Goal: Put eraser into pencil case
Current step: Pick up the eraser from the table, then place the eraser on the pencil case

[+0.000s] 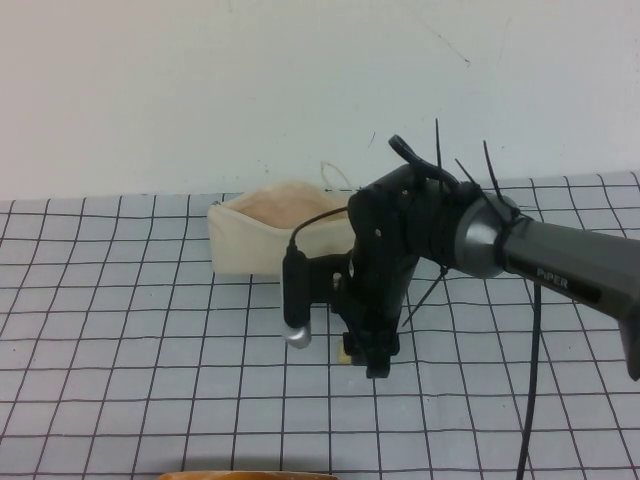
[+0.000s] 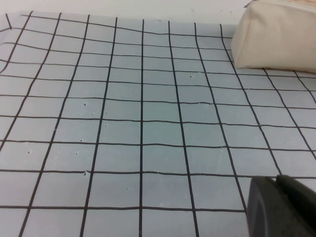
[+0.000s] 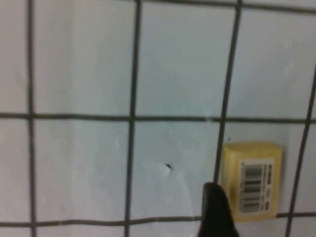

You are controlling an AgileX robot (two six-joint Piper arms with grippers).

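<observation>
The eraser [image 3: 252, 180] is a small cream-yellow block with a barcode label, lying flat on the grid mat. In the high view only a sliver of the eraser [image 1: 346, 355] shows beside my right gripper [image 1: 374, 362]. That gripper points straight down, low over the mat. It is open, with one dark finger [image 3: 215, 213] just beside the eraser and the other out of frame. The cream-white pencil case [image 1: 268, 235] stands open-topped behind it, also in the left wrist view [image 2: 276, 37]. My left gripper [image 2: 279, 207] is shut and empty, well above bare mat, away from both.
The grid mat [image 1: 120, 330] covers the table up to a white wall [image 1: 200, 90]. The right arm [image 1: 560, 260] reaches in from the right, and a black cable [image 1: 530, 380] hangs under it. A brown rim [image 1: 240, 475] shows at the front edge.
</observation>
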